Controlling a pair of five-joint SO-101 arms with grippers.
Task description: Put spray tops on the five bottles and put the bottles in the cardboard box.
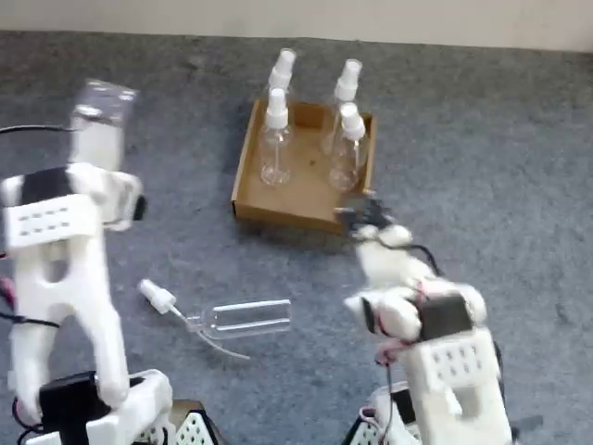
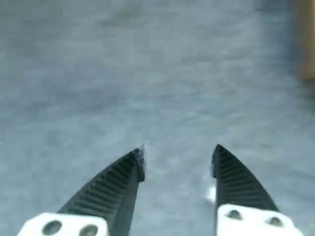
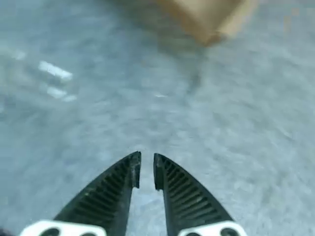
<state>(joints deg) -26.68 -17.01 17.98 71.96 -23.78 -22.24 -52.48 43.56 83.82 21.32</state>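
Four clear bottles with white spray tops, such as one bottle (image 1: 275, 139), stand upright in the cardboard box (image 1: 250, 190). A fifth clear bottle (image 1: 246, 318) lies on its side on the grey carpet in front of the box. A white spray top (image 1: 157, 297) lies at its neck, its thin tube (image 1: 220, 347) curving beside it. My left gripper (image 1: 119, 199) (image 2: 178, 152) hangs open over bare carpet, far left of the box, with nothing between its fingers. My right gripper (image 1: 366, 215) (image 3: 146, 160) is shut and empty, just off the box's front right corner.
Grey carpet (image 1: 482, 148) covers the whole work surface. In the right wrist view the box corner (image 3: 206, 17) lies ahead of the gripper, with the lying bottle (image 3: 54, 73) blurred off to one side. A box edge (image 2: 307, 39) shows in the left wrist view.
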